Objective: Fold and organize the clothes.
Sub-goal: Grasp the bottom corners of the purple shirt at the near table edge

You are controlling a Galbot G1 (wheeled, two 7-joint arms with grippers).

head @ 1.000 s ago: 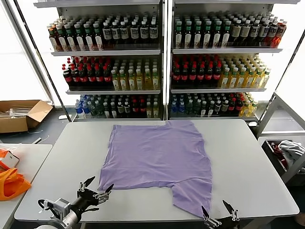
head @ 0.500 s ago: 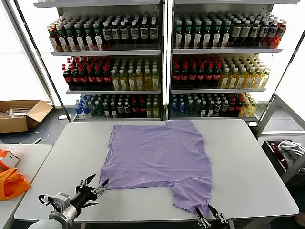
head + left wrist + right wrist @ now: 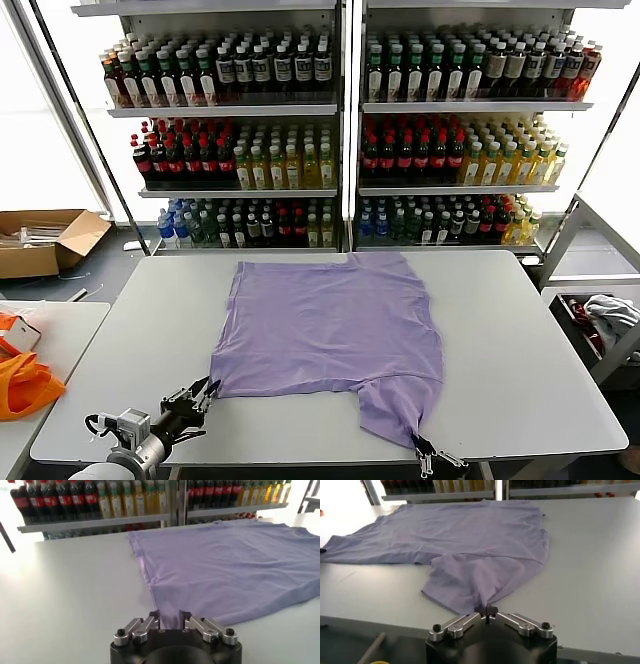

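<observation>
A lavender T-shirt point(image 3: 330, 320) lies spread flat on the grey table point(image 3: 520, 340), with one flap reaching toward the near edge. My left gripper point(image 3: 205, 392) is at the shirt's near left corner. In the left wrist view the T-shirt point(image 3: 235, 565) runs into the left gripper point(image 3: 170, 620), whose fingertips are still closing on the hem. My right gripper point(image 3: 420, 448) is at the table's near edge, on the tip of the flap. In the right wrist view the T-shirt point(image 3: 470, 535) gathers to a point where the right gripper point(image 3: 487, 611) is shut on it.
Shelves of drink bottles point(image 3: 340, 150) stand behind the table. A bright orange bag point(image 3: 25, 385) lies on a side table at the left, and a cardboard box point(image 3: 45, 240) sits on the floor beyond it. A bin with cloth point(image 3: 600, 320) stands at the right.
Both grippers were open and just short of the shirt's near edge. They have moved onto the fabric, the left still closing at the corner, the right closed at the flap's tip.
</observation>
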